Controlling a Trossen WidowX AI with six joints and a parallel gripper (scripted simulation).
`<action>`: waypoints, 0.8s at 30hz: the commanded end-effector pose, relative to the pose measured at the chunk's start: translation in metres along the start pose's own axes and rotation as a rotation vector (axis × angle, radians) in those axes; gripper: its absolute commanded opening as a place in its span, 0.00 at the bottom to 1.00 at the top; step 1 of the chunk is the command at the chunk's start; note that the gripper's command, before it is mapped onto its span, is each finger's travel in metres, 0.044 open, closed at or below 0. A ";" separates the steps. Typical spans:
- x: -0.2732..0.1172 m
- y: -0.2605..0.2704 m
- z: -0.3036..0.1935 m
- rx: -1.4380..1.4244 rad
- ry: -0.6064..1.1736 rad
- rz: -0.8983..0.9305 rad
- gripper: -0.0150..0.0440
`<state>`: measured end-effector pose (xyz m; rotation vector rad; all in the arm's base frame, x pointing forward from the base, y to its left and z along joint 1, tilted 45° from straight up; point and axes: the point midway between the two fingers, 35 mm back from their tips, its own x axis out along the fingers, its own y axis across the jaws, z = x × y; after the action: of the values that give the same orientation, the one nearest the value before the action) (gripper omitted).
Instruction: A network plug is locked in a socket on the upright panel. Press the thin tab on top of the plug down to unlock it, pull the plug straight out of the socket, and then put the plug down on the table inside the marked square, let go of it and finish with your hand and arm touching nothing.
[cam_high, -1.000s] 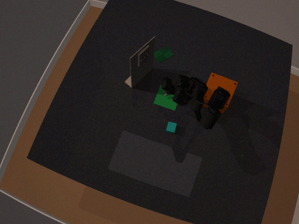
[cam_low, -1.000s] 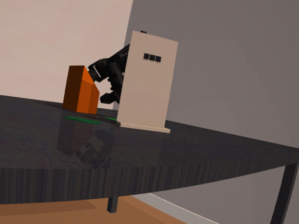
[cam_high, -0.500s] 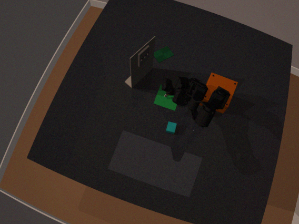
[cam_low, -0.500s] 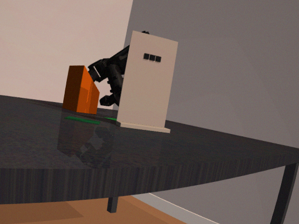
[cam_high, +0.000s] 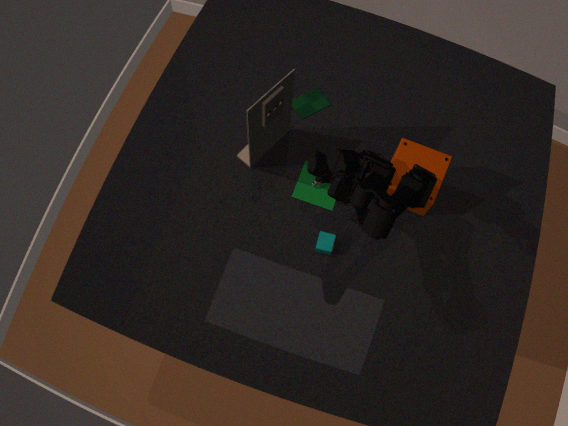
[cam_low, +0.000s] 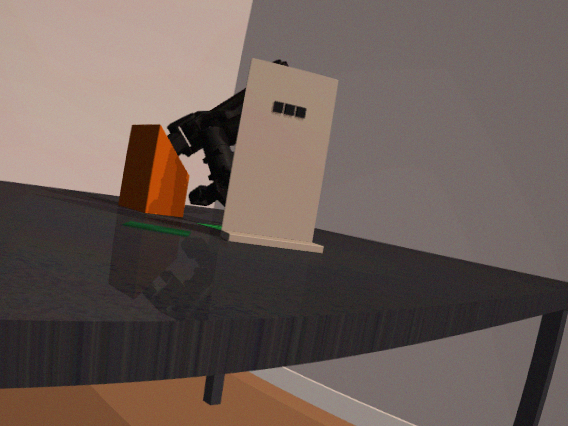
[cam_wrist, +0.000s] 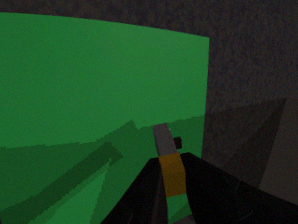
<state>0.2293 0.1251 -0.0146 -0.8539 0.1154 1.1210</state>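
Note:
The plug (cam_wrist: 172, 174) (cam_high: 315, 183), with an orange-yellow body and a grey front part, is between my fingers. My gripper (cam_wrist: 170, 164) (cam_high: 323, 179) is shut on it, above the bright green square (cam_wrist: 100, 75) (cam_high: 313, 195). The exact height over the square cannot be told. The upright panel (cam_high: 265, 142) (cam_low: 280, 175) stands apart from the hand, beyond the square. Its socket block (cam_high: 273, 106) shows no plug in it. The tab on the plug cannot be made out, and in the exterior view the panel hides part of the arm and the fingertips.
A darker green patch (cam_high: 311, 103) (cam_low: 157, 229) lies beside the panel. A teal cube (cam_high: 326, 241) sits near the bright green square. A tall orange block (cam_high: 425, 155) (cam_low: 155, 175) stands by the arm. A grey rectangle (cam_high: 295, 310) lies on the dark table (cam_high: 150, 200).

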 end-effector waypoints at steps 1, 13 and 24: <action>0.002 0.002 0.000 0.006 0.003 0.000 0.25; 0.005 0.006 0.001 0.007 0.001 -0.002 0.25; 0.008 0.007 0.004 0.002 -0.002 -0.002 0.25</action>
<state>0.2264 0.1348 -0.0195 -0.8503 0.1143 1.1199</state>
